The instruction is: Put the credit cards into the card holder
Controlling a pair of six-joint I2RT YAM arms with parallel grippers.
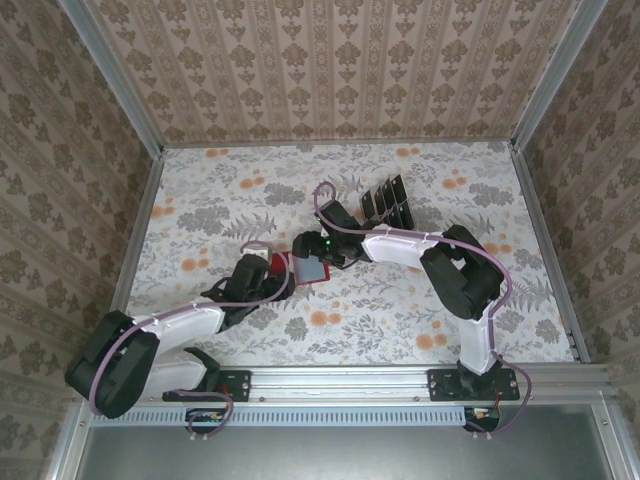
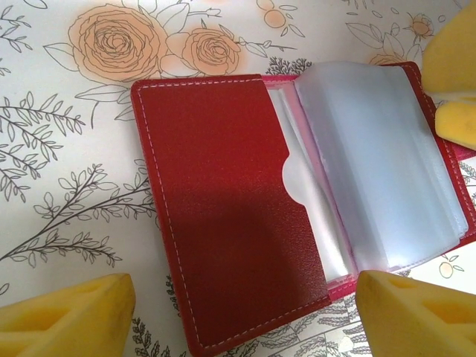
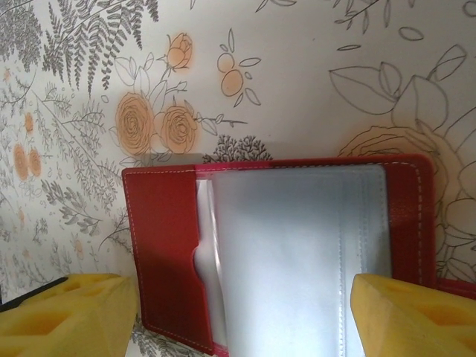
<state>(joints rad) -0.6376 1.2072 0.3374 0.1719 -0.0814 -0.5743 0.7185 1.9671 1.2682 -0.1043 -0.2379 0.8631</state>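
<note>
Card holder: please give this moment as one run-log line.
card holder: open on table, sleeves empty | left gripper: open above it | right gripper: open above it

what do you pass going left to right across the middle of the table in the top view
left tool → wallet → rack; the right tool hangs over the wallet, so it is left out

Lower edge of the card holder (image 3: 163, 245) beyond the right wrist view's bottom border.
</note>
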